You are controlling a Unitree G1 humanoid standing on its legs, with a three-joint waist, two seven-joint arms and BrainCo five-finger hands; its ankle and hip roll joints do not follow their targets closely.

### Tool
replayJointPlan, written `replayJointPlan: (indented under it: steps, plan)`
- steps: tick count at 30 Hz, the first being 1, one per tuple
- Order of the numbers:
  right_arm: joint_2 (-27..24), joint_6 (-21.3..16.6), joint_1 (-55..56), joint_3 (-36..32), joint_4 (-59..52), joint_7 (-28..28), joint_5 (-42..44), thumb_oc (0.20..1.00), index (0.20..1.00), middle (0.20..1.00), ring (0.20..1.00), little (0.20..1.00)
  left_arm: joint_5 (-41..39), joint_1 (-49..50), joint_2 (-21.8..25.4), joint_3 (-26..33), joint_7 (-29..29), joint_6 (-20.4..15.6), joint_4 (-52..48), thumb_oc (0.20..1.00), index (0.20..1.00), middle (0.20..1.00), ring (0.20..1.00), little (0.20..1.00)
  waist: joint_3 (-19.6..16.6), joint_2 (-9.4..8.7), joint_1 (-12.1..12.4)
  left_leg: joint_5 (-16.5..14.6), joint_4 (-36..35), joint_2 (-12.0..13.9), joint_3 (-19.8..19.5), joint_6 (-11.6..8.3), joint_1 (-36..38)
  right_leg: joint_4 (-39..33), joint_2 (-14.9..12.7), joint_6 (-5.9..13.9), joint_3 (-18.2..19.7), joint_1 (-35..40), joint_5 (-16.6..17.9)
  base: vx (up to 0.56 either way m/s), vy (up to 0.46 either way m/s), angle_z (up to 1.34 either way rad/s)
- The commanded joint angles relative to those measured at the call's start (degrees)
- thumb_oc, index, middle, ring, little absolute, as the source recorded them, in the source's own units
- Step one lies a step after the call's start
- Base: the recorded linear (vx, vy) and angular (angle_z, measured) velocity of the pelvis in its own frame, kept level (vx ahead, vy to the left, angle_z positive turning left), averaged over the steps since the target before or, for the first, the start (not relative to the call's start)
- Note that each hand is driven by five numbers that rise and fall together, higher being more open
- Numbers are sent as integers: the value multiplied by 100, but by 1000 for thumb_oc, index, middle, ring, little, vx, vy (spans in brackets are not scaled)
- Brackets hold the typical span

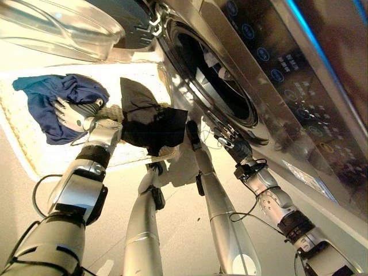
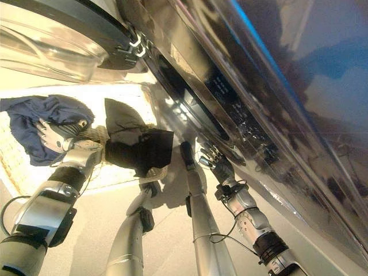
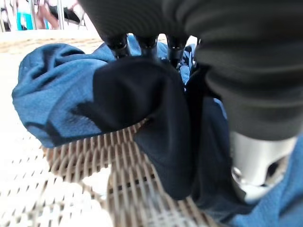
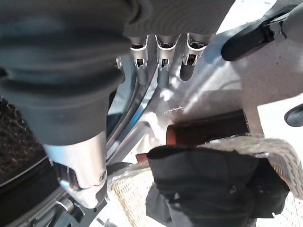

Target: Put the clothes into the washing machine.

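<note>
A blue garment [image 1: 43,92] lies bunched in a white wicker basket [image 1: 23,144] on the floor. My left hand [image 1: 72,115] rests on it with its fingers spread over the folds; the blue cloth [image 3: 57,94] bulges just past them. A black garment [image 1: 149,123] hangs over the basket's edge nearest the washing machine. The machine's round drum opening [image 1: 224,86] stands open. My right hand [image 1: 230,141] is at the lower rim of that opening, its fingers [image 4: 162,71] straight and holding nothing. The black garment [image 4: 213,189] lies apart from that hand.
The washer's glass door [image 1: 57,29] is swung open above the basket. The control panel [image 1: 287,69] runs along the machine's front to the right. Something pale [image 1: 213,60] lies inside the drum. Bare floor shows between the basket and the machine.
</note>
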Motion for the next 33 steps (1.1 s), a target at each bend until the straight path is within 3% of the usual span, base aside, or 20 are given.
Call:
replayJointPlan:
  steps: [1, 3, 6, 7, 8, 10, 11, 13, 15, 16, 20, 27, 29, 33]
  plan:
    - [-79, -149, 62, -30, -564, 102, 97, 1000, 1000, 1000, 1000, 1000, -252, -89, 663, 83, -17, -1, 249, 200, 200, 200, 200, 200, 99, -185, 24, 567, -458, -224, -125, -152, 180, 241, 294, 188, -153, 26, -170, 6, -28, -5]
    - [-87, -107, 60, -29, -621, 62, 78, 1000, 1000, 1000, 1000, 1000, -494, -83, 697, 160, -68, -343, 251, 200, 200, 200, 200, 200, 99, -192, 37, 579, -477, -218, -155, -160, 145, 245, 307, 179, -166, -12, -171, 6, -26, -4]
    - [-66, -55, 68, -60, -673, 38, -37, 1000, 1000, 1000, 1000, 1000, -1155, -20, 659, 409, -61, -1352, 104, 200, 200, 200, 200, 200, 99, -178, 80, 611, -543, -208, -224, -165, 122, 271, 338, 146, -177, -46, -213, 1, -22, -1]
    - [-50, -45, 62, -71, -670, 48, -77, 1000, 1000, 1000, 1000, 1000, -1412, 9, 620, 508, -55, -1793, 43, 200, 200, 200, 200, 200, 99, -169, 103, 625, -565, -205, -259, -167, 124, 284, 345, 133, -184, -38, -237, -8, -66, 3]
    - [-33, -61, 35, -61, -676, 53, -149, 1000, 1000, 1000, 1000, 1000, -1727, 45, 563, 624, -167, -2473, -41, 200, 200, 200, 200, 200, 99, -152, 134, 654, -603, -198, -295, -176, 130, 298, 354, 118, -198, -17, -274, -11, -69, 5]
    - [-14, -68, 29, -57, -723, 41, -197, 1000, 1000, 1000, 1000, 1000, -1888, 63, 508, 720, -193, -2850, -150, 200, 200, 200, 200, 200, 99, -140, 154, 678, -653, -188, -312, -180, 142, 310, 366, 101, -207, -6, -306, -15, -63, 8]
    - [6, -60, -7, -65, -795, 11, -269, 1000, 1000, 1000, 1000, 1000, -1954, 94, 424, 816, -255, -3349, -324, 200, 200, 200, 200, 200, 99, -126, 189, 718, -685, -177, -345, -192, 149, 338, 377, 76, -230, 14, -343, -27, -88, 10]
    - [-25, -78, -33, -102, -967, -7, -423, 1000, 1000, 1000, 1000, 1000, -2003, 131, 354, 872, -225, -3810, -591, 200, 200, 200, 200, 200, 99, -102, 240, 789, -788, -163, -405, -193, 188, 370, 404, 45, -258, 70, -407, -38, -105, 10]
    - [-35, -60, -60, -129, -1058, -34, -461, 1000, 1000, 1000, 1000, 1000, -1991, 125, 328, 867, -131, -3952, -696, 200, 200, 200, 200, 200, 99, -100, 250, 877, -829, -168, -420, -191, 155, 381, 408, 33, -255, 42, -377, -44, -80, 13]
    - [-37, -49, -67, -173, -1182, -34, -515, 1000, 1000, 1000, 1000, 1000, -1946, 174, 298, 902, 3, -4190, -901, 200, 200, 200, 200, 200, 99, -83, 304, 932, -889, -156, -480, -185, 185, 438, 432, 13, -274, 92, -432, -37, -92, 20]
    - [-2, -75, -73, -211, -1399, -58, -719, 1000, 1000, 1000, 1000, 1000, -1468, 276, 262, 911, 271, -4334, -1157, 200, 200, 200, 200, 200, 99, -11, 411, 992, -1026, -106, -593, -196, 337, 562, 464, -18, -366, 291, -641, -46, -87, 18]
    - [-24, -145, -70, -182, -1735, -167, -1393, 1000, 1000, 1000, 1000, 1000, -54, 648, 321, 742, 251, -3893, -1651, 200, 200, 200, 200, 200, 99, 81, 591, 1072, -1134, -86, -738, -208, 614, 679, 445, -37, -544, 621, -780, -58, -67, 16]
    - [-92, -202, -136, -174, -1831, -239, -1716, 1000, 1000, 1000, 1000, 1000, 454, 963, 319, 682, -85, -3744, -1991, 200, 200, 200, 200, 200, 99, 109, 737, 1133, -1157, -105, -798, -201, 713, 710, 413, -29, -653, 764, -773, -60, -106, 9]
    - [-111, -249, -315, -155, -1741, -483, -2476, 1000, 1000, 1000, 1000, 1000, 598, 1590, 123, 678, -1143, -3790, -2529, 200, 200, 200, 200, 200, 99, 176, 992, 1072, -1111, -182, -936, -173, 916, 880, 343, -7, -859, 1023, -937, -41, -109, 14]
